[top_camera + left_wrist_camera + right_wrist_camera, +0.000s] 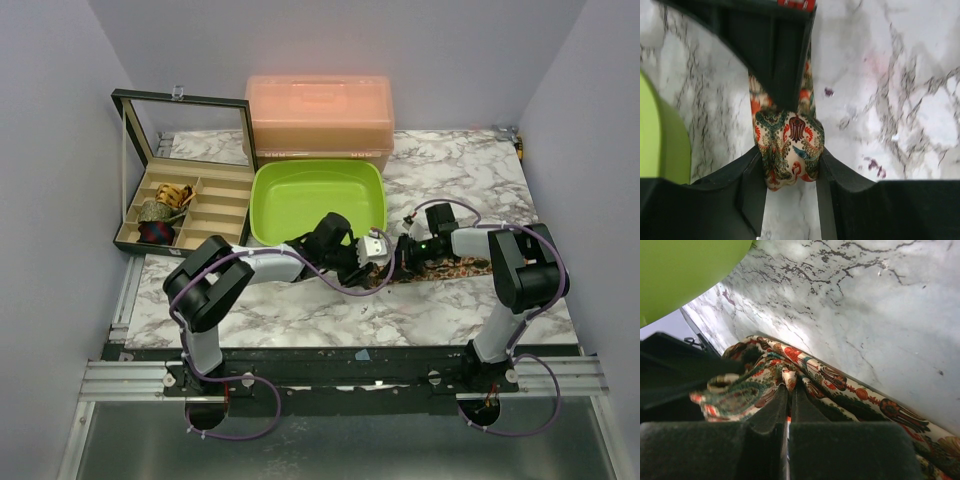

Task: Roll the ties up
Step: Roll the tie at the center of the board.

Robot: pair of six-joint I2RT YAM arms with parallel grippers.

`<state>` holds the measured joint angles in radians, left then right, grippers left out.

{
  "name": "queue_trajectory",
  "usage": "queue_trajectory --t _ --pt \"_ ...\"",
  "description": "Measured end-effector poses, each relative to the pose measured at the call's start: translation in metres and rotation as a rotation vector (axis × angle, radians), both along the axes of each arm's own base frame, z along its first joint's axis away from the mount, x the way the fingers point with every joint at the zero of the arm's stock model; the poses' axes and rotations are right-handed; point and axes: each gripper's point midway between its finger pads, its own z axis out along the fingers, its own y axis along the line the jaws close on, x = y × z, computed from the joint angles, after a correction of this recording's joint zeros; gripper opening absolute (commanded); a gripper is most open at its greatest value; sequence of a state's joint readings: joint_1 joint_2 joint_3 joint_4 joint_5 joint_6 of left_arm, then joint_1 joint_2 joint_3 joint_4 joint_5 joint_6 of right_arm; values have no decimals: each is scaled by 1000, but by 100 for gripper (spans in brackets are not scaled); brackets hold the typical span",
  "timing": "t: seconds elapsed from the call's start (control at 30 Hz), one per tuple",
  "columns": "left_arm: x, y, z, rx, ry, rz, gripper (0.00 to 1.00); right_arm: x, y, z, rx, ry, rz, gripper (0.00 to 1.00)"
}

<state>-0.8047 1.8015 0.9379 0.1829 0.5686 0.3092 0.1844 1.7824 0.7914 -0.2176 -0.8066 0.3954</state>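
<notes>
Left tool tight on folded tie; right tool — pressed together — on its fabric

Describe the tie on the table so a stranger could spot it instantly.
Start at the lime-green tray on the marble table. Just in front of its right corner lies the tie, a floral orange, red, cream and green strip. Unlike the rolls in the box at left, it lies mostly unrolled.

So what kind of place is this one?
Probably a lab robot cell: plain walls box in a marble-print table, a metal mounting rail lines its near edge, and the lime-green tray looks staged.
</notes>
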Motion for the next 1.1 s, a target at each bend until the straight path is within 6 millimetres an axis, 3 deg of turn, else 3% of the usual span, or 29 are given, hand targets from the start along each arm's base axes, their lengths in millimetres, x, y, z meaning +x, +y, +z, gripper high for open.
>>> queue_trajectory --t 0.13,0.27,0.43,0.6,0.8,1.1 --pt "-5 -27 10 -39 5 -24 38 0 1 0 4 6 -2 0" --pt "-3 -44 3 -47 26 -25 38 0 1 0 4 8 -5 0" --pt "6 -44 -2 -38 24 1 30 1 1 0 6 15 -13 0" --pt "10 -41 -8 -17 -20 0 30 0 1 1 13 10 -13 1" --pt "9 -37 -13 21 -62 -23 26 0 0 4 4 -5 4 15" --pt "11 -32 -20 70 -114 -37 25 20 -38 27 -39 -47 7 43"
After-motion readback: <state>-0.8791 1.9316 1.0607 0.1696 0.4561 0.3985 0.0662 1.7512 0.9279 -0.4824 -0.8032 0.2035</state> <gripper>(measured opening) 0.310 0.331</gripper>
